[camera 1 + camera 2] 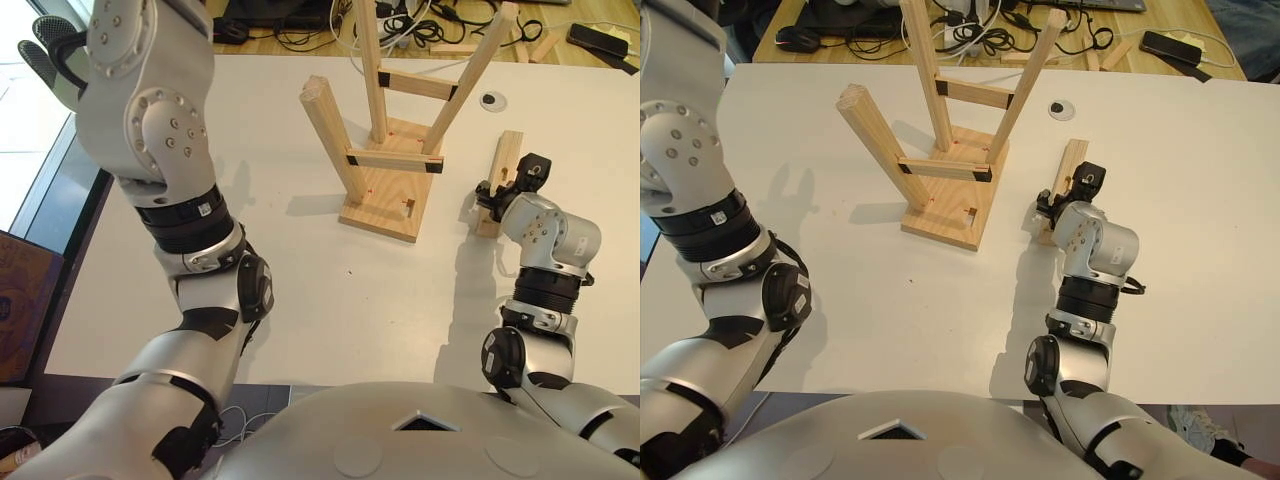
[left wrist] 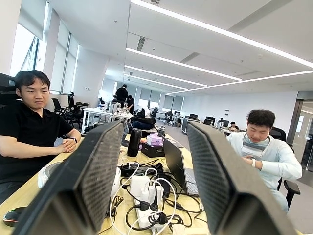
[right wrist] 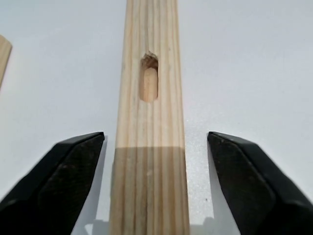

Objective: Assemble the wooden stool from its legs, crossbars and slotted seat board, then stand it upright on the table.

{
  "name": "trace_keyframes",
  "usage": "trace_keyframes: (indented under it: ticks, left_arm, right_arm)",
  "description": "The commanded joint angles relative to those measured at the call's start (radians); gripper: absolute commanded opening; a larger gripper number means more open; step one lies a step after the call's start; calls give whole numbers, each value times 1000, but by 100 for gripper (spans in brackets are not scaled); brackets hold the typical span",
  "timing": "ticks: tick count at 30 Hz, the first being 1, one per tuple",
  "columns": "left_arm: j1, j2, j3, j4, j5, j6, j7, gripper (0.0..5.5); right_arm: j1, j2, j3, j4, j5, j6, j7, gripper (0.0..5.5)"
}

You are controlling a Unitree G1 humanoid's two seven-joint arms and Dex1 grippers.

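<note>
The stool (image 1: 385, 150) stands upside down at the middle of the white table (image 1: 330, 290). Its seat board (image 1: 385, 212) lies flat with three legs (image 1: 330, 135) pointing up, the far two joined by a crossbar; another crossbar juts from the near left leg, its right end free. An open slot (image 1: 408, 206) shows in the board's near right corner. To the right of the stool, a loose wooden leg (image 1: 507, 155) lies on the table. My right gripper (image 1: 488, 197) hangs open over its near end, one finger on either side of the wood (image 3: 149, 147). A mortise hole (image 3: 149, 81) faces up. My left gripper (image 1: 55, 50) is raised high at the far left, open and empty (image 2: 155, 127).
A black round grommet (image 1: 492, 100) sits in the table behind the loose leg. Cables, a phone (image 1: 600, 40) and spare wood pieces (image 1: 540, 45) lie on the desk beyond the far edge. The table's left edge (image 1: 85, 230) runs under my left arm.
</note>
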Motion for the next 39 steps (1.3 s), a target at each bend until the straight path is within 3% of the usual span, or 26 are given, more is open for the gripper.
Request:
trace_keyframes:
  ticks: [1, 8, 12, 18, 23, 28, 33, 39]
  left_arm:
    - [-28, 27, 29, 21, -8, -32, -2, 241]
    - [-63, 77, 58, 86, -2, -91, -15, 241]
    - [-74, 88, 57, 105, -3, -101, -16, 241]
    - [-137, 134, 47, 166, -15, -102, -65, 241]
    - [-98, 73, -36, 106, -197, 37, -229, 241]
    - [-8, 4, -138, -8, -340, 157, -302, 241]
    - [4, -7, -187, 0, -313, 158, -289, 241]
    - [-12, -21, -161, 36, -291, 130, -248, 241]
  right_arm:
    - [55, 17, -12, -20, 3, 54, 4, 327]
    - [76, 14, -6, -60, -1, 70, 16, 205]
    - [69, 27, -9, -117, -29, -63, -10, 203]
    - [49, -108, 114, -179, -175, -458, 22, 203]
    - [-89, -239, 231, -194, -134, -725, 303, 203]
    - [-307, -305, 297, -187, 43, -738, 640, 203]
    - [-385, -245, 368, -168, 74, -792, 712, 203]
    - [-347, -229, 442, -230, 85, -809, 784, 203]
